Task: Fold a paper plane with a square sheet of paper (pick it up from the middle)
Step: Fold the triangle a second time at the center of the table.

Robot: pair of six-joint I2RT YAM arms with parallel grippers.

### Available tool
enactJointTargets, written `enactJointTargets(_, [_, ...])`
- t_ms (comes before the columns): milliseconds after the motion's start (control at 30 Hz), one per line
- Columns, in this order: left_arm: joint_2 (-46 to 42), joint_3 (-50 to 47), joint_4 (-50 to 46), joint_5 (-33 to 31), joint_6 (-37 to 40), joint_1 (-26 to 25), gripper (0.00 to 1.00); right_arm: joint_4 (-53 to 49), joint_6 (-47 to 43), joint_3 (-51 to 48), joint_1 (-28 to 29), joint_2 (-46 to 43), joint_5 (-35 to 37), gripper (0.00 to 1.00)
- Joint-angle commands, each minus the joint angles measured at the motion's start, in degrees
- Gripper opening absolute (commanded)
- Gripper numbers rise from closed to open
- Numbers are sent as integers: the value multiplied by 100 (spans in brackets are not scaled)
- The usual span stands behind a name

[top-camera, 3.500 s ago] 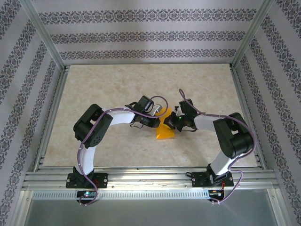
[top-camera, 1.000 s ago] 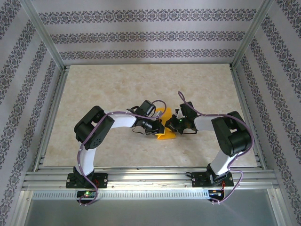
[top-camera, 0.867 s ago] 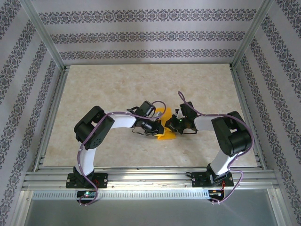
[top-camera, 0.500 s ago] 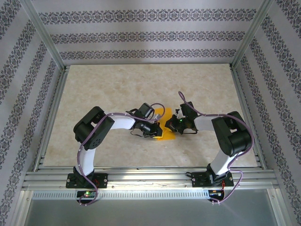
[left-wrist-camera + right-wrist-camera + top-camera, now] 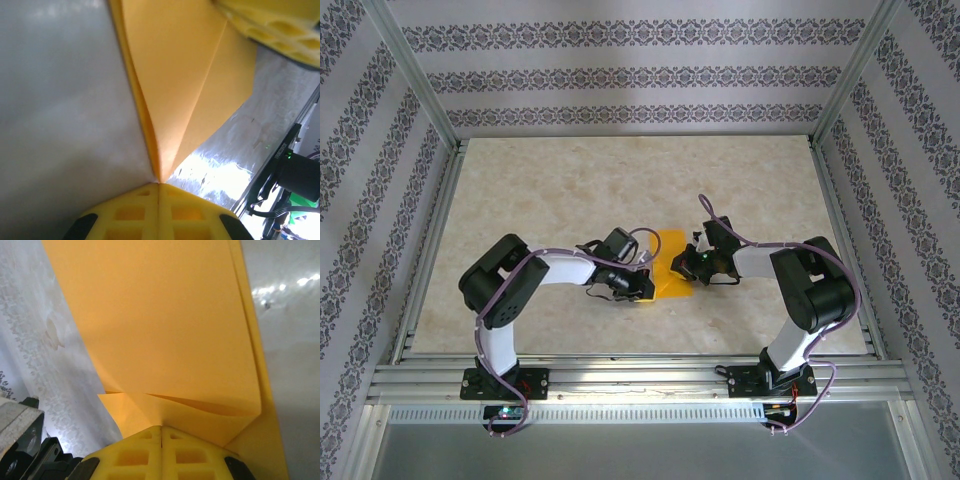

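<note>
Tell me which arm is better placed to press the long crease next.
Probably the left: the left gripper is shut on the paper at the crease's end, in line with it. The right gripper presses down on a wide folded flap.

You had soft, even light from above in the top view, sharp across the frame, with only faint shadows on the table (image 5: 520, 180). In your left wrist view the grey left half was dim and blurred, while a blown-out glare patch sat right of centre near the bottom. The orange paper (image 5: 175, 75) was evenly lit, darker along its crease. Your right wrist view was close and slightly soft, with small bright glints at the upper right and a shaded fold low in the frame.
</note>
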Motion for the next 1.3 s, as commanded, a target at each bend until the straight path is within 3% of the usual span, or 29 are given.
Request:
enactJointTargets(0, [-472, -211, -263, -245, 66, -85, 2, -647, -66, -210, -103, 89, 388, 0])
enactJointTargets(167, [-1058, -267, 265, -528, -144, -39, 1, -610, -38, -210, -102, 74, 379, 0])
enactJointTargets(433, [-3, 651, 519, -44, -361, -2, 0, -608, -5, -130, -76, 119, 344, 0])
enactJointTargets(733, [709, 1414, -173, 3, 130, -14, 0, -649, -27, -113, -68, 150, 265, 0])
enactJointTargets(1000, [991, 1023, -492, -315, 348, -24, 0, -780, -108, 20, -63, 2, 194, 0])
enactJointTargets(1267, [734, 502, -461, -414, 223, -33, 0, -853, -268, 96, 81, -488, 100, 4])
